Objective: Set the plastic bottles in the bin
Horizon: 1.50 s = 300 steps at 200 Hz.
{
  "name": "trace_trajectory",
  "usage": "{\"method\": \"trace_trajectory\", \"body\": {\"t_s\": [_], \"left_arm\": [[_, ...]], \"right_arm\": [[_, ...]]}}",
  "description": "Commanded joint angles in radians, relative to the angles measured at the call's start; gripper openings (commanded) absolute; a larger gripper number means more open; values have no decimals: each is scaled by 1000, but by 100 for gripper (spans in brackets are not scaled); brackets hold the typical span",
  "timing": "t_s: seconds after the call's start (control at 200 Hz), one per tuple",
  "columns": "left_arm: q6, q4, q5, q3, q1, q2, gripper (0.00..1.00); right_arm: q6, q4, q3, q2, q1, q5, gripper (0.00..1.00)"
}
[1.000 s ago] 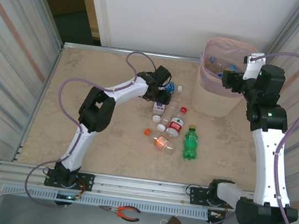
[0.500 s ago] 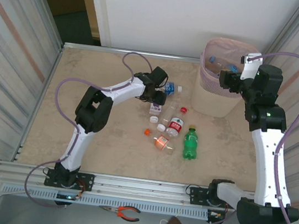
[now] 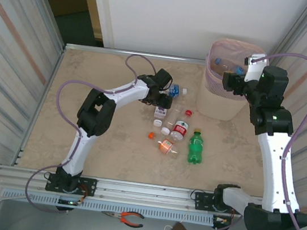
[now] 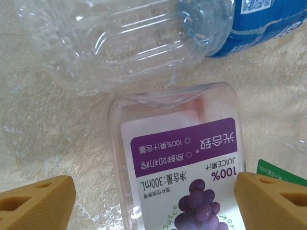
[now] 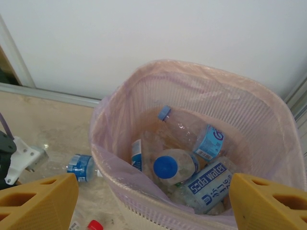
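Left gripper (image 4: 153, 201) is seen spread wide, purple-label juice bottle (image 4: 182, 158) lying between the fingertips, not pinched. Right gripper (image 5: 153, 201) is held spread and empty above the bin (image 5: 268, 110), where several bottles (image 5: 175, 165) are lying; a green bottle (image 3: 195, 146) and others are left on the table (image 3: 86, 62)

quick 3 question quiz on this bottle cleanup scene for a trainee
1. True or false: the green bottle lies on the table, outside the bin.
2. The left gripper, open, frames which bottle? A: purple-label juice bottle; B: green bottle; C: no bottle.
3. Fill in: the right gripper hangs open above the ___.
Key: 1 true; 2 A; 3 bin.
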Motion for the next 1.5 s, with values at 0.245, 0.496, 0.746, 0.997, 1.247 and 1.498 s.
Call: {"method": "trace_trajectory", "body": {"t_s": [0.245,0.496,0.746,0.997,1.247,1.498], "left_arm": [[-21,37,17,-60,-9,-112,88],[-3,34,64,-55,-9,-103,88],[11,0,82,-55,-9,-62,89],[26,-51,74,-59,-8,-37,88],[47,-61,53,-103,-1,-69,82],[70,-68,72,-113,0,-87,78]], "right_arm": [[9,-4,40,1,13,10,81],[8,-3,41,7,14,6,81],[10,-2,46,8,16,-2,81],[12,-4,52,9,19,-1,81],[19,-3,52,13,27,-4,81],[22,0,47,16,33,-4,81]]}}
